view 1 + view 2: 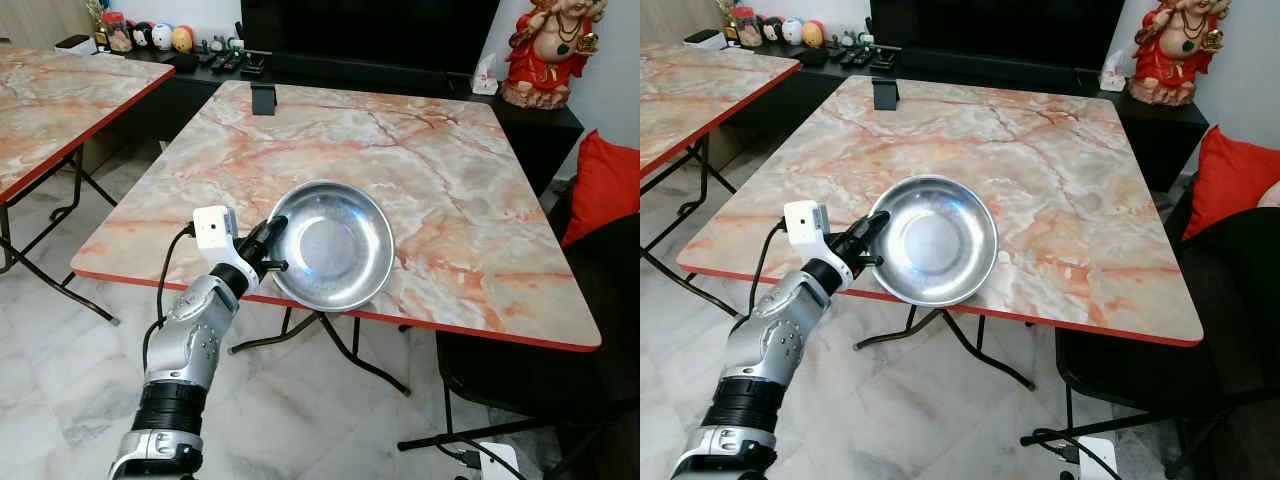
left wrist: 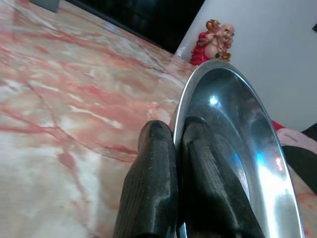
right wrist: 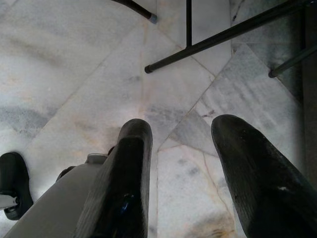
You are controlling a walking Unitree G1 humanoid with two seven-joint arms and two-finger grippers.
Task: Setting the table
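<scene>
A round steel bowl (image 1: 335, 243) is held up above the near edge of the marble-patterned table (image 1: 420, 160), partly over the red rim. My left gripper (image 1: 268, 240) is shut on the bowl's left rim. In the left wrist view its two black fingers (image 2: 163, 188) pinch the bowl's rim (image 2: 223, 99), one inside and one outside. My right gripper (image 3: 181, 163) hangs open over the marble floor, with nothing between its fingers.
A small black box (image 1: 263, 98) stands at the table's far left. A red statue (image 1: 545, 50) and a tissue box (image 1: 485, 75) sit on the dark cabinet behind. A second marble table (image 1: 50, 90) is at left, a black chair (image 1: 560, 350) and a red cushion (image 1: 605, 185) at right.
</scene>
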